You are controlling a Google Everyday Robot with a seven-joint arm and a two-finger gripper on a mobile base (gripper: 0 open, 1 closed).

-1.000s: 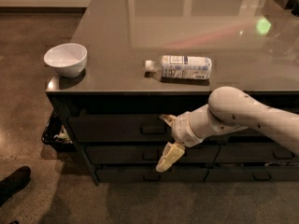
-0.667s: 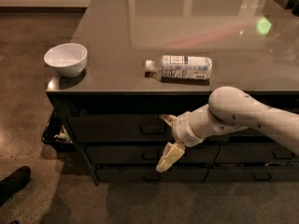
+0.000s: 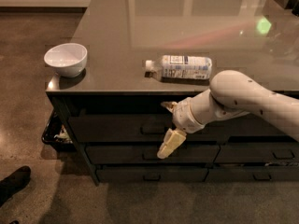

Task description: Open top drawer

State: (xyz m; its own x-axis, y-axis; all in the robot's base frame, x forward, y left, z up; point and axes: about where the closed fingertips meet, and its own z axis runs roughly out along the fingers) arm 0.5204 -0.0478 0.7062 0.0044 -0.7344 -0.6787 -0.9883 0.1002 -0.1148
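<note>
The top drawer [image 3: 117,127] is the wide dark front just under the counter edge, and it looks closed. Its small loop handle [image 3: 153,130] sits near the middle of the front. My gripper [image 3: 164,129] is in front of the drawer, just right of the handle, on the white arm [image 3: 243,99] that reaches in from the right. Its fingers stand apart, one cream finger [image 3: 170,143] hanging down over the second drawer and the other [image 3: 168,105] up by the counter edge. It holds nothing.
A white bowl [image 3: 66,58] stands at the counter's left front corner. A plastic bottle [image 3: 180,67] lies on its side near the front edge. Two lower drawers [image 3: 140,154] sit below. A dark bin [image 3: 53,132] stands left of the cabinet, and a shoe [image 3: 13,181] shows at bottom left.
</note>
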